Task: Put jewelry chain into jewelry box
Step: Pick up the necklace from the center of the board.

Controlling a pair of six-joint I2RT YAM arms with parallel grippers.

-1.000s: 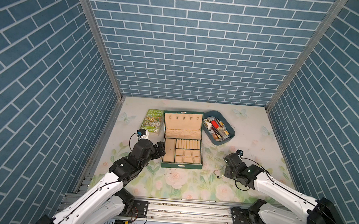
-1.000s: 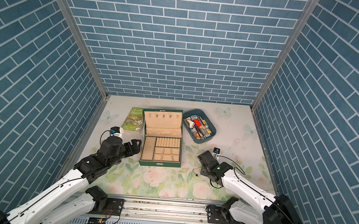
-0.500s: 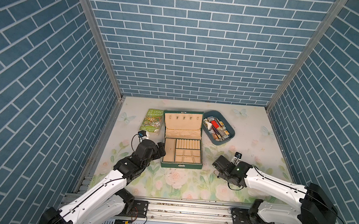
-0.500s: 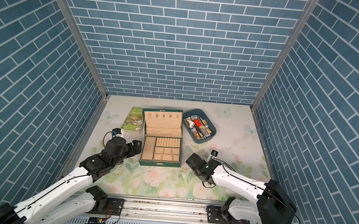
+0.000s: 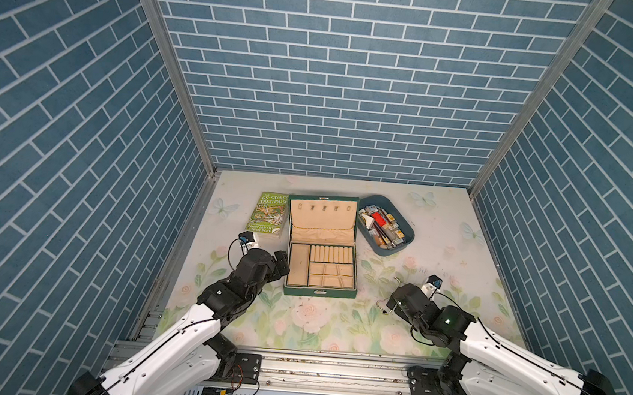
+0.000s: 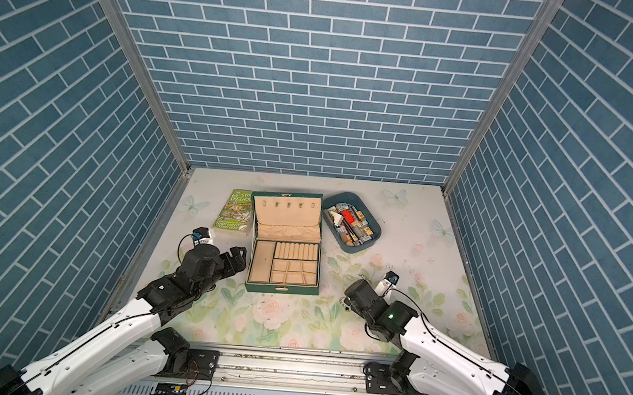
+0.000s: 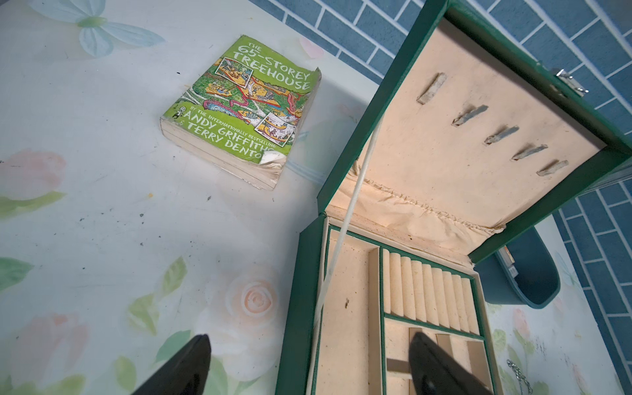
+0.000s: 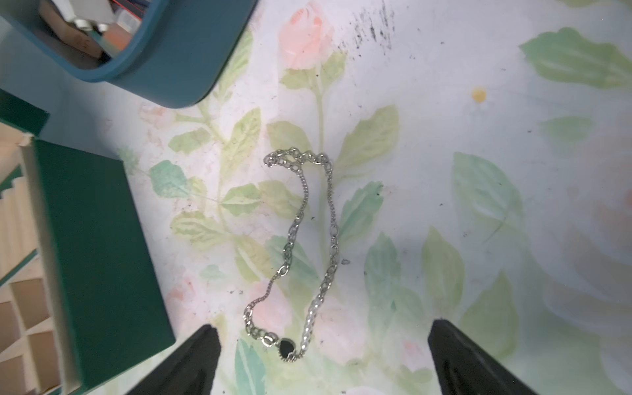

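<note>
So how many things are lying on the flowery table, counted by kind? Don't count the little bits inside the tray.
book: 1
jewelry box: 1
blue tray: 1
jewelry chain: 1
Total: 4

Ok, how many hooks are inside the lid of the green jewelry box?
5 hooks, in one row across the beige lining of the jewelry box lid, nearer its clasp edge: first, second, third, fourth, fifth. Lining is uncovered, so none seems hidden.
</note>
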